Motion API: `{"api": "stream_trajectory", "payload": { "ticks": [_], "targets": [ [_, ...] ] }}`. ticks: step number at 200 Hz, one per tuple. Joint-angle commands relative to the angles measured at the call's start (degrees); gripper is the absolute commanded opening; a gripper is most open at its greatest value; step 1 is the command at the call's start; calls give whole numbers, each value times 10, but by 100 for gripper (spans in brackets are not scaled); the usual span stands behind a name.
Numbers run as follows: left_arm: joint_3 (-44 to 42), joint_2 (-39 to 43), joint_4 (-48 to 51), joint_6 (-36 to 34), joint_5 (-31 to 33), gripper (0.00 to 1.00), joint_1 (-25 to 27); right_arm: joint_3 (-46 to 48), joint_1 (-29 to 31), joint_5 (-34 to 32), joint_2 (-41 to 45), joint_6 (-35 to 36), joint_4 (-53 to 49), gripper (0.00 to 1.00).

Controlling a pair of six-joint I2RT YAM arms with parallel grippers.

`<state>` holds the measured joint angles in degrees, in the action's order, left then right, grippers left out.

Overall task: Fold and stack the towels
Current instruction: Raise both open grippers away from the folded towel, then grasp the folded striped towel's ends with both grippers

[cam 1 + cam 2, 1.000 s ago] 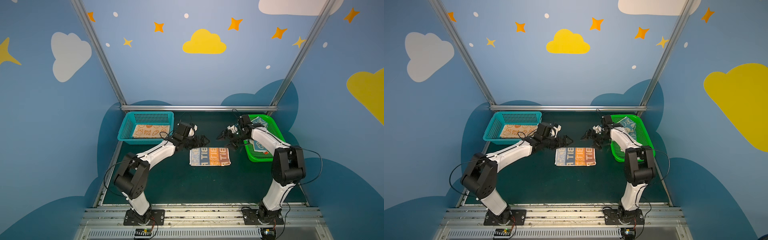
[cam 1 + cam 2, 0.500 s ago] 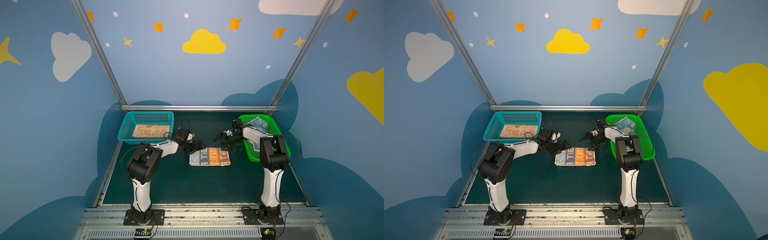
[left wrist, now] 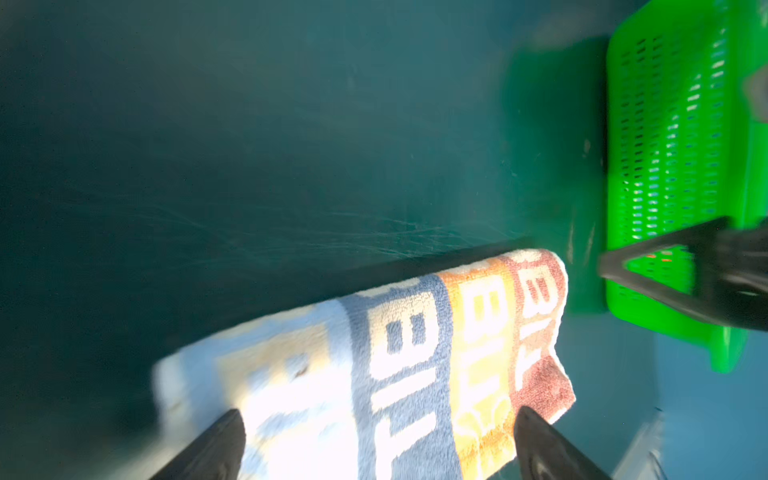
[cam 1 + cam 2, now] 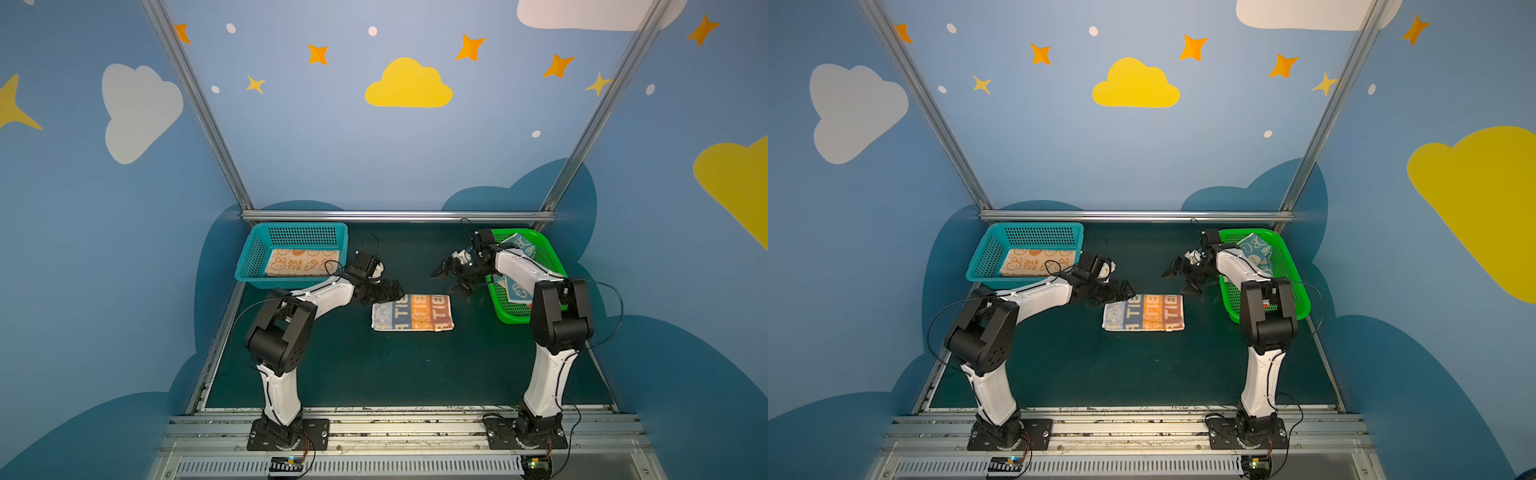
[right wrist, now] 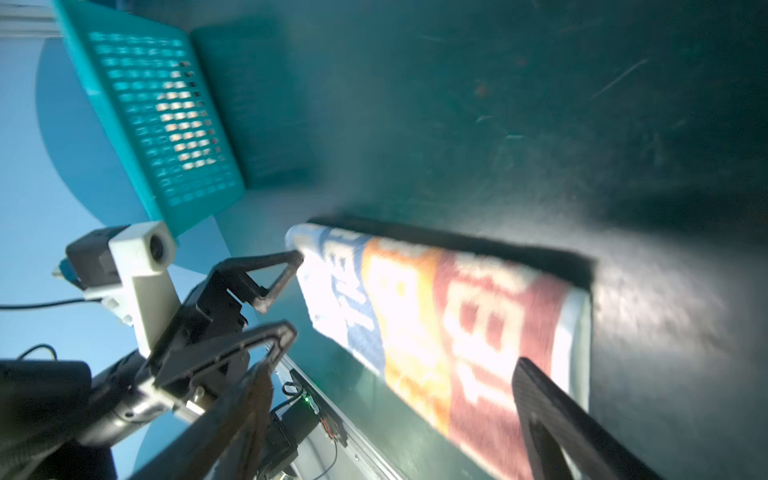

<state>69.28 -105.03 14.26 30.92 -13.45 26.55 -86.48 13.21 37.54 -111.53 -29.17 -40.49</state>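
A striped blue and orange towel (image 4: 412, 312) (image 4: 1143, 312) lies folded into a flat rectangle on the green mat. My left gripper (image 4: 397, 291) (image 4: 1128, 289) hovers open at its far left corner, with the cloth (image 3: 399, 357) showing between the spread fingers. Off the far right corner, my right gripper (image 4: 444, 282) (image 4: 1176, 282) hangs open and empty, the towel (image 5: 436, 324) below it. An orange-cream towel (image 4: 302, 262) (image 4: 1034, 262) lies in the teal basket (image 4: 253, 266). A blue-cream towel (image 4: 519, 246) (image 4: 1254, 251) sits in the green basket (image 4: 552, 262).
The teal basket (image 4: 984, 259) stands at the back left and the green basket (image 4: 1293, 270) at the back right, partly under my right arm. A metal rail (image 4: 395, 216) bounds the back of the mat, and a frame rail (image 4: 395, 419) runs along the front.
My left gripper has moved a little left and toward the striped towel's far edge, and both grippers have stayed open. Both arms' elbows have shifted. The towel has shifted slightly to the left.
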Motion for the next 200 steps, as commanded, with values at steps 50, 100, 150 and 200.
{"api": "stream_trajectory", "payload": {
  "ticks": [50,100,150,200],
  "targets": [
    [-53,114,122,-50,88,100,3,108,14,-105,59,55,-64,90],
    [-99,115,121,-47,45,100,2,149,34,-99,64,64,-50,90],
    [-78,53,111,-40,-18,100,2,146,57,-114,33,56,-35,90],
    [-48,-2,115,-35,-28,100,3,147,63,-113,17,52,-26,90]
  ]
}}
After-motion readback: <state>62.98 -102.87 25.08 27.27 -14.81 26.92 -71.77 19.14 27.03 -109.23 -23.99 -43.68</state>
